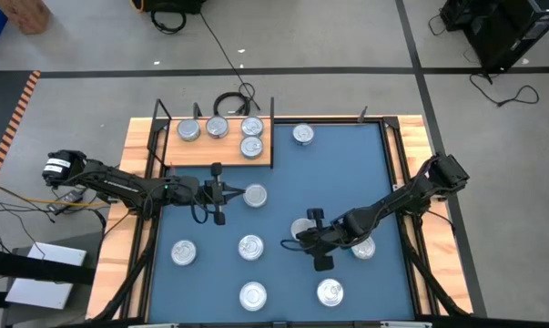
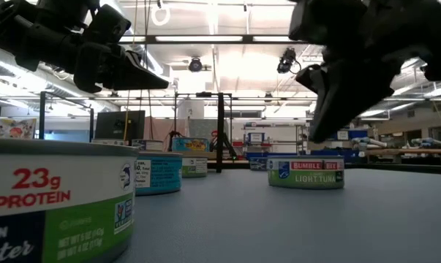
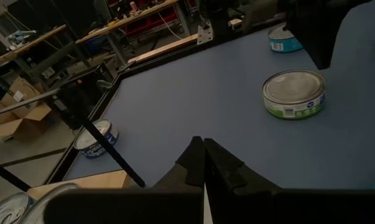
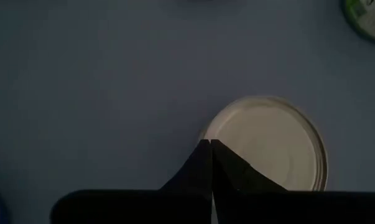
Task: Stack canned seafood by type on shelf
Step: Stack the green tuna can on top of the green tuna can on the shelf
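Note:
Several round silver tins of canned seafood lie flat on the blue mat [image 1: 347,173]. Several more stand on the wooden shelf [image 1: 178,157] at the far left, among them one [image 1: 251,147] near its front edge. My left gripper [image 1: 236,193] [image 3: 204,144] is shut and empty. It hovers just in front of the shelf, pointing toward the table's right beside a tin [image 1: 256,195]. My right gripper [image 1: 295,240] [image 4: 211,143] is shut and empty. It slants down over the edge of a tin [image 4: 268,149] [image 1: 301,227], above the mat in the low view [image 2: 315,137].
Loose tins lie on the mat at the near left [image 1: 184,252], near middle [image 1: 250,246], near edge [image 1: 252,295] [image 1: 330,292] and far side [image 1: 302,135]. One tin [image 1: 364,247] lies under my right arm. Black uprights [image 1: 162,114] stand at the shelf's corners.

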`<state>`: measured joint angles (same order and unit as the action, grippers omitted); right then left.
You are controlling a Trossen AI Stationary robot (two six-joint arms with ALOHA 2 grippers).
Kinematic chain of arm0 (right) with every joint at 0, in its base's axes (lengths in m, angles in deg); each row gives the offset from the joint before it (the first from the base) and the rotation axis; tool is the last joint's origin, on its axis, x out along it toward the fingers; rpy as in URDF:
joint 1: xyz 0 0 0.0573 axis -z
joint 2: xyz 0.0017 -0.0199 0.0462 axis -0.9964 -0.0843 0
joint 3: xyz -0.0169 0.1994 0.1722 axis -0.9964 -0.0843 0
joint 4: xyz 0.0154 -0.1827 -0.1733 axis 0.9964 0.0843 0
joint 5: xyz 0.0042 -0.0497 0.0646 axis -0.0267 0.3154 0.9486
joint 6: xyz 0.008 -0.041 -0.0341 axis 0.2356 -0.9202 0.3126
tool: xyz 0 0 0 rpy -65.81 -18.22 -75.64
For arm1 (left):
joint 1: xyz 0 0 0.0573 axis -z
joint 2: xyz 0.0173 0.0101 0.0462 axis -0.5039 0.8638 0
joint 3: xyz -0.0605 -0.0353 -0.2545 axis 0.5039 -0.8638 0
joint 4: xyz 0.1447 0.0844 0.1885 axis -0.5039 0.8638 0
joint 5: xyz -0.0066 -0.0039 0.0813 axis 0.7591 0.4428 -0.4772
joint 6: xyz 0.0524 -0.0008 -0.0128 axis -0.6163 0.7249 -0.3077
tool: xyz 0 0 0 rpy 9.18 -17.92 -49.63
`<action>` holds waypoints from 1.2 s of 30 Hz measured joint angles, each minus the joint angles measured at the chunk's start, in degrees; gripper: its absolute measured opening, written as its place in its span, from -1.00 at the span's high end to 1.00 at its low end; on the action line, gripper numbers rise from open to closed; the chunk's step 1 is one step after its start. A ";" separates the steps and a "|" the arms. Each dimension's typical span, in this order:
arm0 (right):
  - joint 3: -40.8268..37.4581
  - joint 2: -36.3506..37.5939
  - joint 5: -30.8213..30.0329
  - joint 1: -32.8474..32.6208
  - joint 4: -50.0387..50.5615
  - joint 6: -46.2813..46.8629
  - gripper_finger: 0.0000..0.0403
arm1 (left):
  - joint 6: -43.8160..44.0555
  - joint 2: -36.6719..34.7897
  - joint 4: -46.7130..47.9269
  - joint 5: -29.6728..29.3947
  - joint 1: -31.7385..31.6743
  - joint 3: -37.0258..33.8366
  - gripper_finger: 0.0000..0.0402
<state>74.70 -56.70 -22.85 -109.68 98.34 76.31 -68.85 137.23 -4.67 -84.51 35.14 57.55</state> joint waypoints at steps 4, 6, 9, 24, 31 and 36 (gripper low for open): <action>1.06 0.00 -0.04 0.02 0.10 -0.16 0.98 | 0.07 0.00 0.25 0.00 0.00 0.00 0.98; 1.46 0.00 -0.08 0.05 0.34 -0.17 0.98 | 0.09 0.00 0.25 0.00 0.00 0.00 0.98; 1.56 0.00 0.22 0.07 0.46 -0.17 0.97 | 0.09 0.00 0.25 0.01 0.00 0.00 0.98; -0.60 0.02 -0.92 -0.53 0.48 -4.51 0.47 | 0.37 0.00 0.47 0.20 0.00 0.00 0.98; -3.20 0.02 -4.59 -1.77 0.00 -5.70 0.48 | 0.41 0.00 0.47 0.20 0.00 0.00 0.98; -4.56 0.03 -4.74 -1.77 -0.07 -6.25 0.54 | 0.42 0.00 0.47 0.17 0.00 0.00 0.98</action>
<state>70.14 -56.67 -27.59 -111.45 98.27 70.06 -68.44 137.23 -4.20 -84.33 35.14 57.55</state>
